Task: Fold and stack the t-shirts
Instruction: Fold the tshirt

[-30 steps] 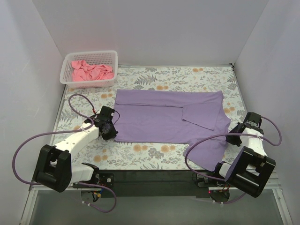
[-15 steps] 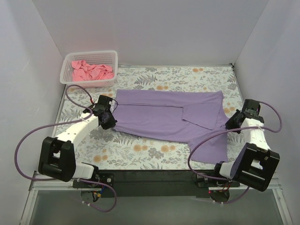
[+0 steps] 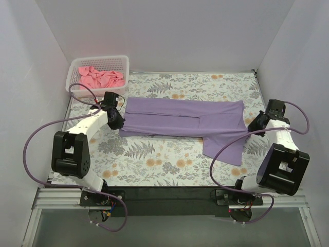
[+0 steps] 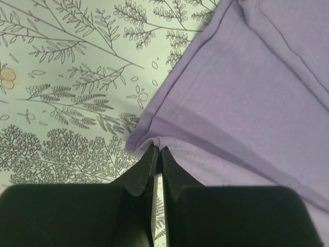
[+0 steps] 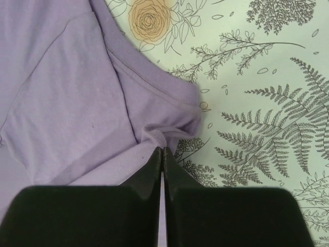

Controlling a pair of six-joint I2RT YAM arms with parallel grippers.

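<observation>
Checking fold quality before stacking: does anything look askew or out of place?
Yes. The lavender t-shirt lies as a neat band, but its right end juts out toward the near edge of the table, breaking the rectangle.

No writing, label, brand or number is legible on the lavender t-shirt point(image 3: 180, 121), pink t-shirt point(image 3: 100, 78), basket point(image 3: 98, 57) or tablecloth point(image 3: 149, 157).

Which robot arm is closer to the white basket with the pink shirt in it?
Left. The left gripper pinches a corner of the purple t-shirt just in front of the basket; the right gripper holds the shirt's other end, far off on the opposite side.
</observation>
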